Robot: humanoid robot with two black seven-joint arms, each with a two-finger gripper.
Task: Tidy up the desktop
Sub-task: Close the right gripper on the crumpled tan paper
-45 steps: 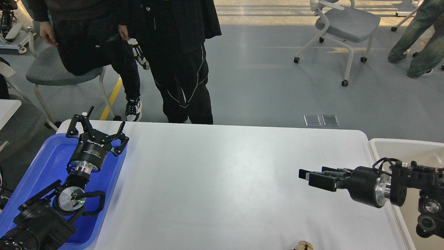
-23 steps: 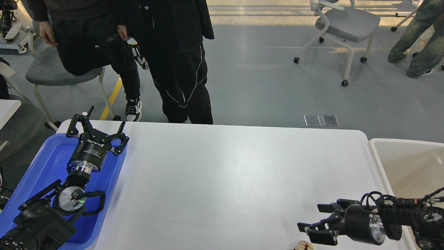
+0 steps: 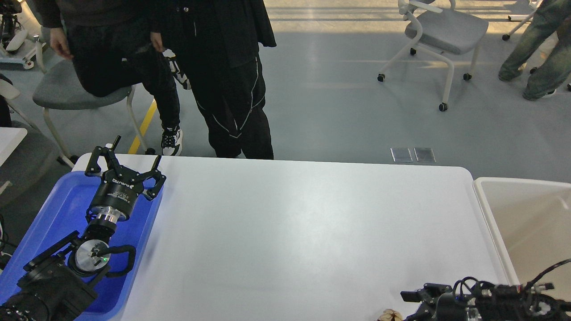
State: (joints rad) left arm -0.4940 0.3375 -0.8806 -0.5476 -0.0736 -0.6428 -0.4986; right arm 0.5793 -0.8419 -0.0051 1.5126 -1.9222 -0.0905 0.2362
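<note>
My right pincer (image 3: 412,303) has dropped to five o'clock beside the crumpled scrap (image 3: 390,315), aperture indiscernible; left pincer (image 3: 125,171) spread, empty; surface (image 3: 290,232) nearly tidy.

You see a blue tray (image 3: 53,214) at left, an off-white bin (image 3: 531,223) at right, and a grey chair (image 3: 446,31) beyond.

Black arms with silver wrist rings, looping black cables, white lettering on the left hand (image 3: 124,166).
</note>
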